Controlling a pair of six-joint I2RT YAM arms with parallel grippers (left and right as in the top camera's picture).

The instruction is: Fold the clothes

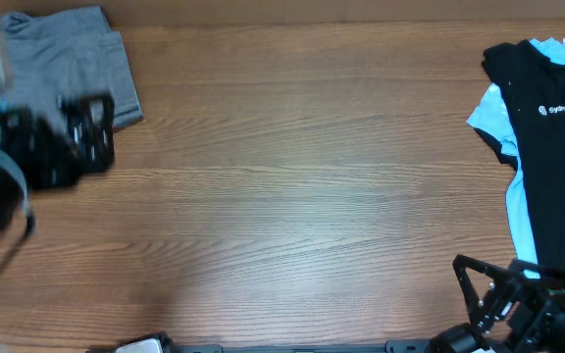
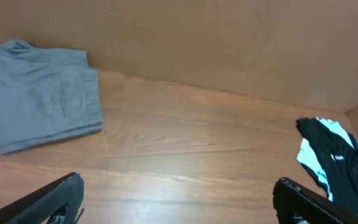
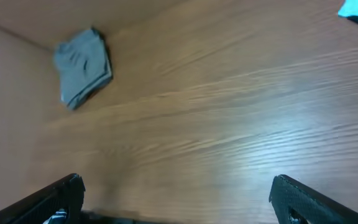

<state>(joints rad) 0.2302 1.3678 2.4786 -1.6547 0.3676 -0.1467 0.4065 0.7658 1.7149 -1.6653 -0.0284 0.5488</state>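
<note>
Looking down, you see a folded grey garment [image 1: 72, 59] beside your wide-spread left fingers [image 2: 51, 199]; across the table [image 1: 292, 196], a black shirt [image 1: 547, 88] overlaps a blue shirt [image 1: 483, 114], near wide-spread right fingers [image 3: 303, 196].

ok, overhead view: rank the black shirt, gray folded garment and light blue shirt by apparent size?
1. black shirt, though the frame edge cuts it off
2. gray folded garment
3. light blue shirt, mostly covered by the black one, so its true size is unsure
</note>
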